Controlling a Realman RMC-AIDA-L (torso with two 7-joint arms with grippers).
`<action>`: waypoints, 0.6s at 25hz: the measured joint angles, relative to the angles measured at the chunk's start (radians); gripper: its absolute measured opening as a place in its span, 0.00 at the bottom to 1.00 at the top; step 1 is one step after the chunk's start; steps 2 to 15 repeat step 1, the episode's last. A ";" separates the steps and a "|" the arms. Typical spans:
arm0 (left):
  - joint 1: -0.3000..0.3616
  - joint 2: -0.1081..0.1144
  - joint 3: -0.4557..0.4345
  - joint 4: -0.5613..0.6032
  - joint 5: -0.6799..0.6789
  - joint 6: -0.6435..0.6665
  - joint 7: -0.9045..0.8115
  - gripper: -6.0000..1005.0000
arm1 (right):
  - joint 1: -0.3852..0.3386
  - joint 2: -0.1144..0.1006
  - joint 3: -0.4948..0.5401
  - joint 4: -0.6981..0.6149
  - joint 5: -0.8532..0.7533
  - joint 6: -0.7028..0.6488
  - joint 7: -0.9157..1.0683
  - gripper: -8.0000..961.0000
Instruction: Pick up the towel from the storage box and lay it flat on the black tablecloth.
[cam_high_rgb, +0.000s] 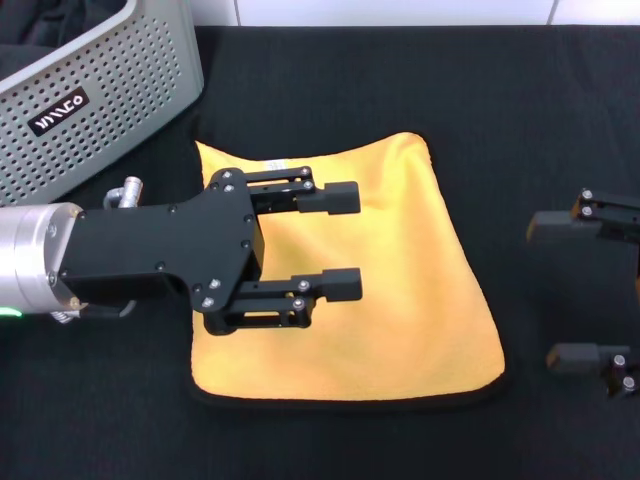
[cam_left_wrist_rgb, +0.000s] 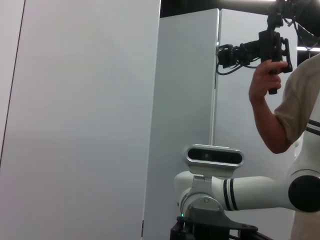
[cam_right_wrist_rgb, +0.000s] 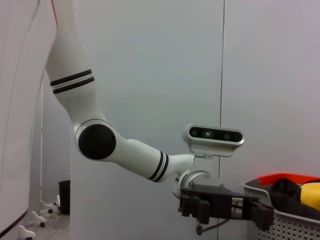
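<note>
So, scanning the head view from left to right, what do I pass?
Storage box at far left → left gripper, open above the towel → towel, spread flat on the black tablecloth → right gripper, open at the right edge.

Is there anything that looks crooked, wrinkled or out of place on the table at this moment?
Little stands out. The yellow-orange fleecy towel lies spread on the plain black tablecloth, slightly skewed, its top edge wavy. The open left claw hovers over it; the open right claw waits at the side. The light grey perforated storage box stands upright.
</note>
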 joint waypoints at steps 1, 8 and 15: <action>0.001 0.000 0.000 0.000 0.001 0.000 0.000 0.66 | -0.002 0.001 -0.001 0.004 0.002 -0.002 0.000 0.91; 0.001 0.000 0.000 0.000 0.001 0.000 0.000 0.66 | -0.002 0.001 -0.001 0.004 0.002 -0.002 0.000 0.91; 0.001 0.000 0.000 0.000 0.001 0.000 0.000 0.66 | -0.002 0.001 -0.001 0.004 0.002 -0.002 0.000 0.91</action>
